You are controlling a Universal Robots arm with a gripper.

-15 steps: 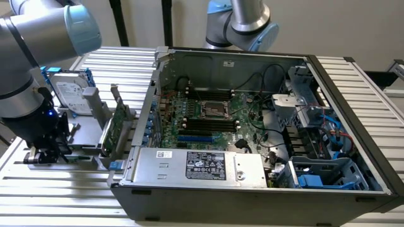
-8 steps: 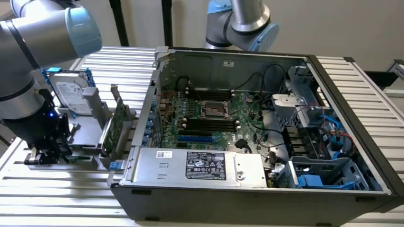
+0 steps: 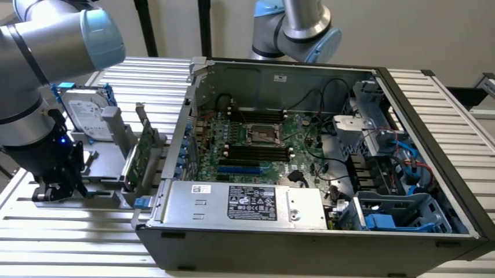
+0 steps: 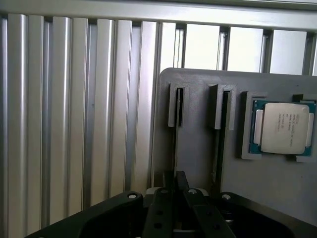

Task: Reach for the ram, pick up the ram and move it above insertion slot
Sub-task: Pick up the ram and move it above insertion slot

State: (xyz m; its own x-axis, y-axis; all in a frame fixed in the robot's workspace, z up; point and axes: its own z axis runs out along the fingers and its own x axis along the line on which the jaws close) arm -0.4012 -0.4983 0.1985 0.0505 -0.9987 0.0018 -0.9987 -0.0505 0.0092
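The black gripper (image 4: pixel 174 196) has its fingers drawn narrow, apparently pinching the ram (image 4: pixel 176 136), a long, thin circuit stick standing on edge in the grey plastic holder (image 4: pixel 198 158) so its top edge can be grasped. Beside it lies a silver-capped square processor (image 4: pixel 282 128), well apart from the open black computer case (image 3: pixel 433 174).

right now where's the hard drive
The hard drive stands upright on the exterior view's left, beside the green card and outside the open computer case.
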